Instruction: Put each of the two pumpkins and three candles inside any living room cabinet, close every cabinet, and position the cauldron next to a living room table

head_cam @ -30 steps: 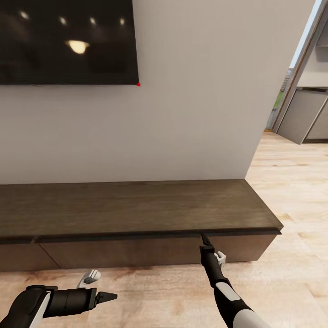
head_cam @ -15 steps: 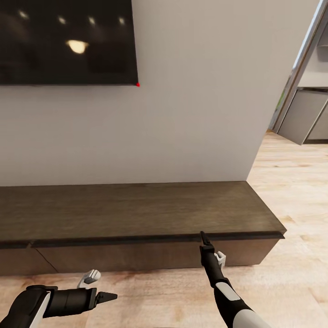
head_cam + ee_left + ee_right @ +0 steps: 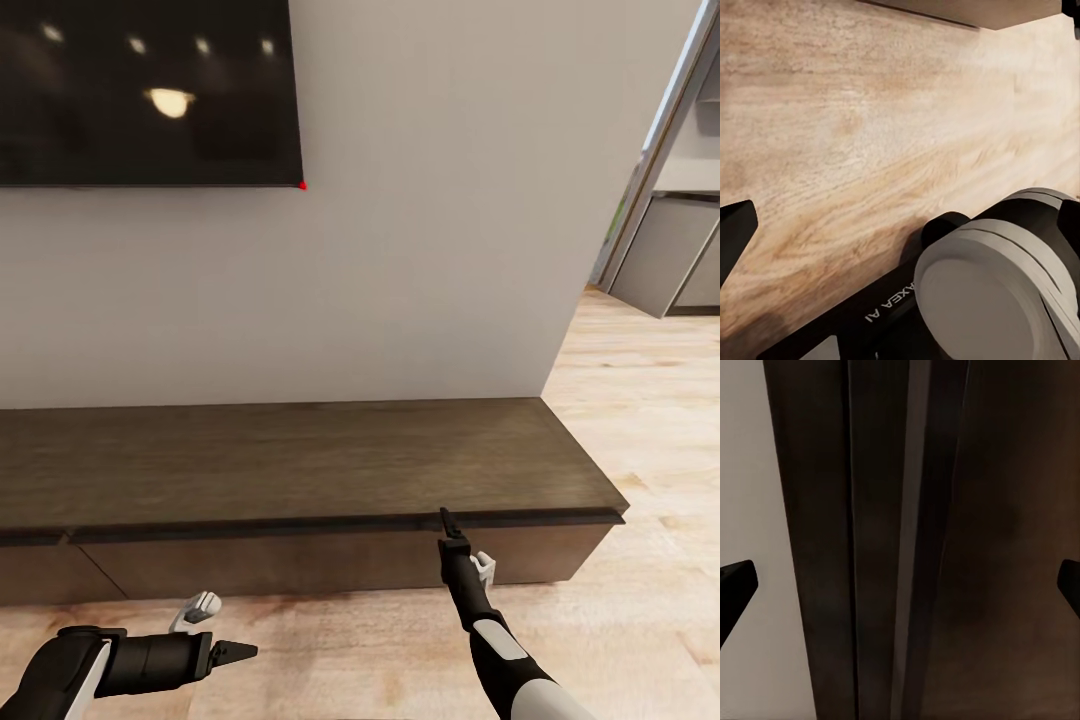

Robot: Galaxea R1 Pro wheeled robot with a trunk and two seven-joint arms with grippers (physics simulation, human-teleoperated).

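Nothing has moved; our right gripper [image 3: 446,519], fingers apart, sits at the cabinet [image 3: 300,460] lip and may slip off.

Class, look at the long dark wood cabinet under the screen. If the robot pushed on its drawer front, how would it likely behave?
The cabinet looks stiff and heavy: long, low, standing on the floor, so it probably would not tip or slide. Its drawer front, below the top's edge where the right gripper sits, would likely slide straight rather than flex. The smooth face may offer little grip.

Cabinet [image 3: 300,455] top bare; closed drawer fronts block entry.
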